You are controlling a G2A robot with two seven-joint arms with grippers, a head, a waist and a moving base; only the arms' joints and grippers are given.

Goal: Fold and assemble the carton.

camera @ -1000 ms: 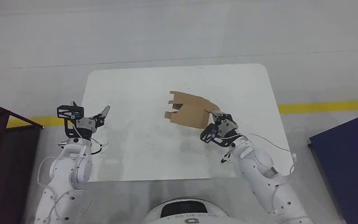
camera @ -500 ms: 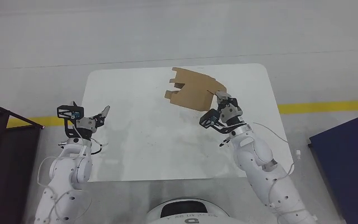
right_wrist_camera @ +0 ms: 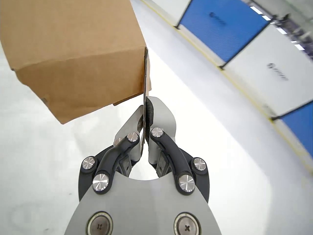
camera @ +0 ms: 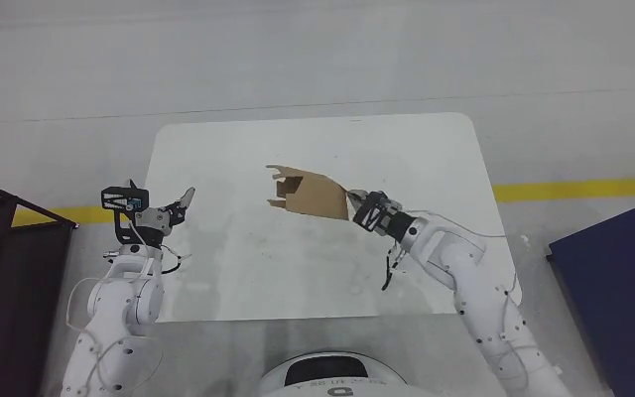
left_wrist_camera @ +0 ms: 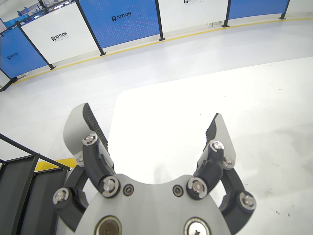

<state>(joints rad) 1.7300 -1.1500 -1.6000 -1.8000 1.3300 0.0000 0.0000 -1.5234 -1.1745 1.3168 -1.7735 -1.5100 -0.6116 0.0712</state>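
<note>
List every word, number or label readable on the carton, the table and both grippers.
On the carton: none on the brown faces shown.
On the table: none, only small dark specks.
On the left gripper: none on its fingers; the blue tag beside it is too small to read.
On the right gripper: none.

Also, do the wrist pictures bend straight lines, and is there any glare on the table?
Left wrist view: the table edge curves and the fence posts lean, which is lens distortion; the table glares white beyond the left gripper. Right wrist view: the carton face nearer the right gripper is darker. Top view: even light.
</note>
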